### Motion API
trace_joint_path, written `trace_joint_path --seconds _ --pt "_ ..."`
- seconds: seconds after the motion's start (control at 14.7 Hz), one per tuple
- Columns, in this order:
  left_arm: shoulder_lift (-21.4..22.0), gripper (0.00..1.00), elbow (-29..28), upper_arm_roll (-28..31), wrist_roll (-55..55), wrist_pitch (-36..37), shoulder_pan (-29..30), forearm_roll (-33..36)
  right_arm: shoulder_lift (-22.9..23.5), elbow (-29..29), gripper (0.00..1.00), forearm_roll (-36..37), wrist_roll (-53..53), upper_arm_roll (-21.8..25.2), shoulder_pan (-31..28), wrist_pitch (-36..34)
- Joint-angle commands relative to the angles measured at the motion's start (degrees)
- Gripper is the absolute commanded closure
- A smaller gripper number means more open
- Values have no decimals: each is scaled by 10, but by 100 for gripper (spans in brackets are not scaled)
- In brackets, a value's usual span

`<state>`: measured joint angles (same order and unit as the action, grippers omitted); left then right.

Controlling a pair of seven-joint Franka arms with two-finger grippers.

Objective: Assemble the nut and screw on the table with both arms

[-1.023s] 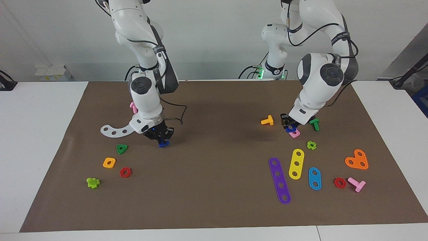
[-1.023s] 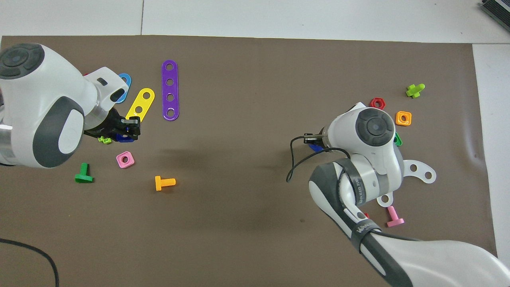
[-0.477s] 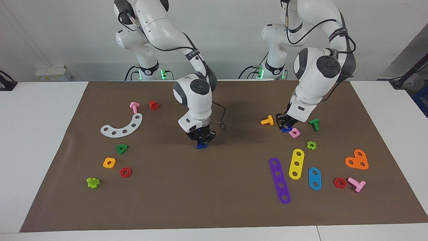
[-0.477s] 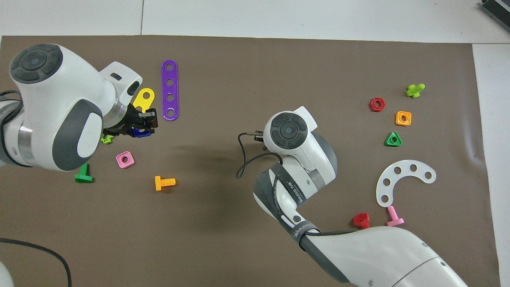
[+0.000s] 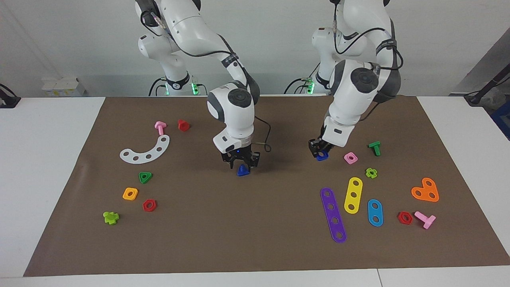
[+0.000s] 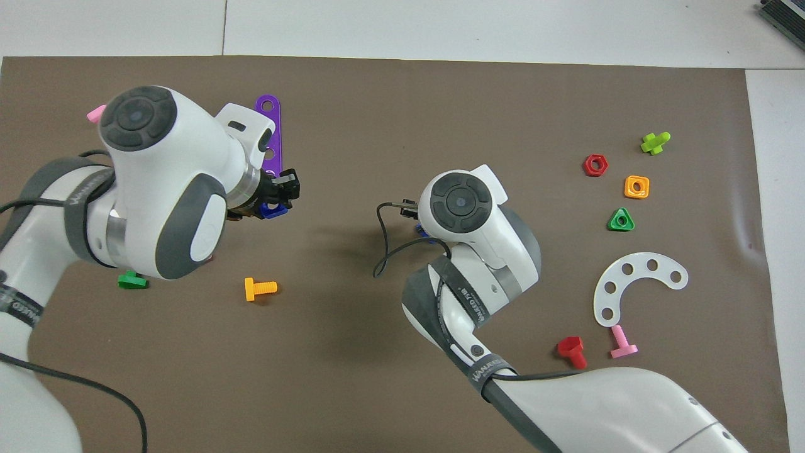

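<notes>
My right gripper (image 5: 241,166) hangs low over the middle of the brown mat (image 5: 255,231). It is opening and letting go of the dark-blue screw (image 5: 242,171), whose triangular head shows below the fingertips. In the overhead view the right wrist hides this gripper, and only a sliver of the screw (image 6: 422,234) shows. My left gripper (image 5: 319,152) is shut on the dark-blue nut (image 5: 322,156). It hangs over the mat beside the pink square nut (image 5: 350,158). The left gripper (image 6: 277,200) and the nut (image 6: 274,212) also show from above. The two grippers are well apart.
Near the left gripper lie an orange screw (image 6: 260,288), a green screw (image 5: 374,148), a purple strip (image 5: 333,214) and a yellow strip (image 5: 353,195). Toward the right arm's end lie a white curved strip (image 5: 145,151), a green triangular nut (image 5: 145,177) and an orange square nut (image 5: 130,193).
The right gripper carried the screw toward the middle of the mat and turned it. The left gripper carried the nut away from the pink nut, toward the middle.
</notes>
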<state>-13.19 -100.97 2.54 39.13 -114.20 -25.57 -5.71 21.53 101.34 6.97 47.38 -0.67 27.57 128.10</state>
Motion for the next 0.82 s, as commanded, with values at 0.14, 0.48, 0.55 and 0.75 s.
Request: trace_joint_path --seconds 0.14,0.48,0.55,0.75 --pt "-79 100 64 7 137 -31 -69 -7 -102 21 0 -3 -83 -6 -100 -65" --pt "-154 100 135 7 213 -62 -123 -46 -163 21 0 -29 -213 -7 -200 -111" --pt "-159 100 145 7 221 -64 -127 -54 -175 16 0 -37 -244 -7 -218 -134" --pt "-165 100 146 6 239 -88 -156 -70 -208 4 0 -65 -306 -3 -242 -190"
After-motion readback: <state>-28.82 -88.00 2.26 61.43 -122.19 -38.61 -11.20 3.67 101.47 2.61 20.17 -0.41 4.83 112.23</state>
